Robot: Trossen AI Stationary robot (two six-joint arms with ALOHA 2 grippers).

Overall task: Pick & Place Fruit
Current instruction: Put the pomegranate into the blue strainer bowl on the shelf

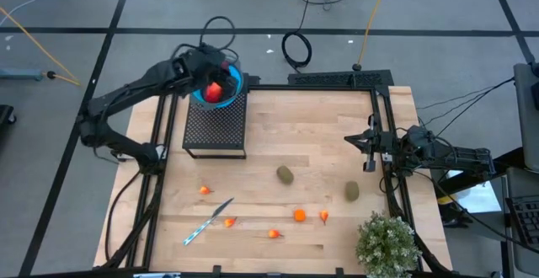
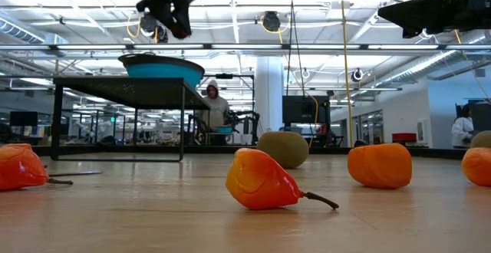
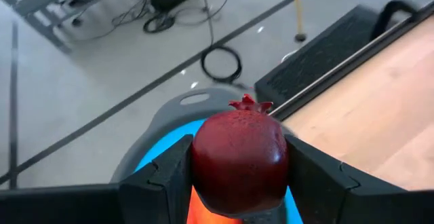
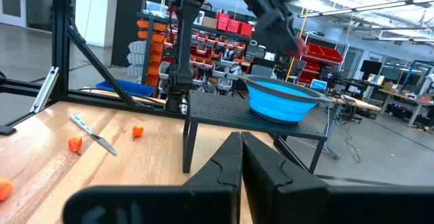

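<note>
A dark red pomegranate (image 3: pixel 239 157) sits pinched between the two fingers (image 3: pixel 167 176) of the left hand (image 1: pixel 208 74), which hangs just above the blue bowl (image 1: pixel 233 87) on the black mesh stand (image 1: pixel 216 125). Directly below the fruit, in the bowl, lies a red-orange piece (image 1: pixel 216 91). Away from this hand, olive-brown ovals (image 1: pixel 285 174) and small orange bits (image 1: pixel 299 215) lie scattered on the worktop (image 1: pixel 312 126). The right hand (image 1: pixel 368 141) waits at the far edge, fingers pressed together.

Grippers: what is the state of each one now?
Left gripper: shut on pomegranate, above blue bowl.
Right gripper: shut, empty.
</note>
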